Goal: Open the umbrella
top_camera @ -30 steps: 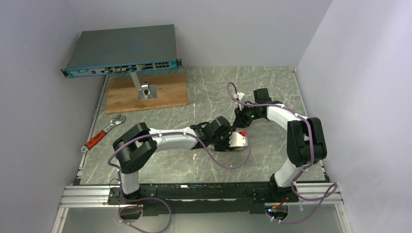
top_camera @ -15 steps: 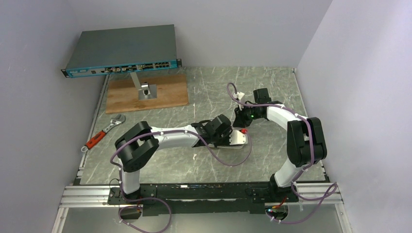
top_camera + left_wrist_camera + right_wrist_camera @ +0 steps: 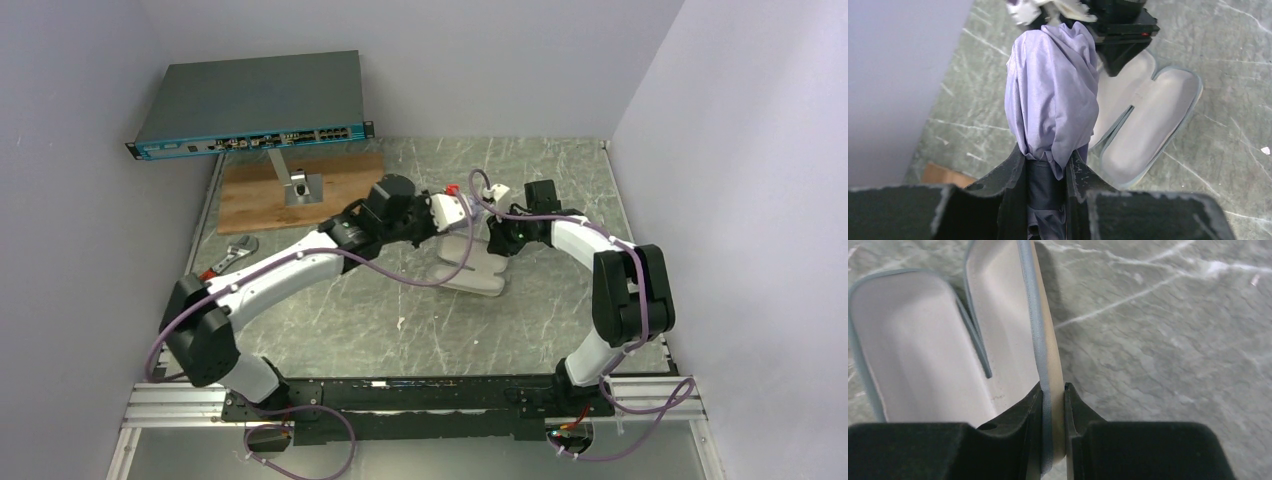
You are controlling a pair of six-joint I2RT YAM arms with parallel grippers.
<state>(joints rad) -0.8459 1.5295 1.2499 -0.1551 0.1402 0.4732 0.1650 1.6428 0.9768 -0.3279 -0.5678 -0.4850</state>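
A grey-green, marble-patterned counter (image 3: 560, 180) is seen from above. It is closed in by pale lilac walls (image 3: 70, 200) at the left, far and right sides. At the far left corner a flat grey network switch (image 3: 250, 100) with a blue front is raised above the surface on a metal stand (image 3: 297, 185). The stand is set on a wooden board (image 3: 255, 205). Near the left edge a wrench (image 3: 232, 254) with a red handle is laid, partly covered by the left arm. Along the near edge an aluminium rail (image 3: 165, 405) is fitted, and both arm bases are mounted there.

The left arm is stretched diagonally toward the middle of the counter. The left tool (image 3: 1047, 162) is clamped narrowly on the umbrella (image 3: 1053, 95), a bundle of silvery-lilac fabric with dark material showing at the grip. The umbrella is held clear of the surface, just right of the board's right corner and toward the far edge.

Below it, near the middle of the counter, an open case (image 3: 478, 268) is laid with its two pale-lined halves spread. The right tool (image 3: 1052, 395) is pinched tight on the rim of one half, which is cream outside with blue-grey edging. The right arm is arched in from the near right corner.
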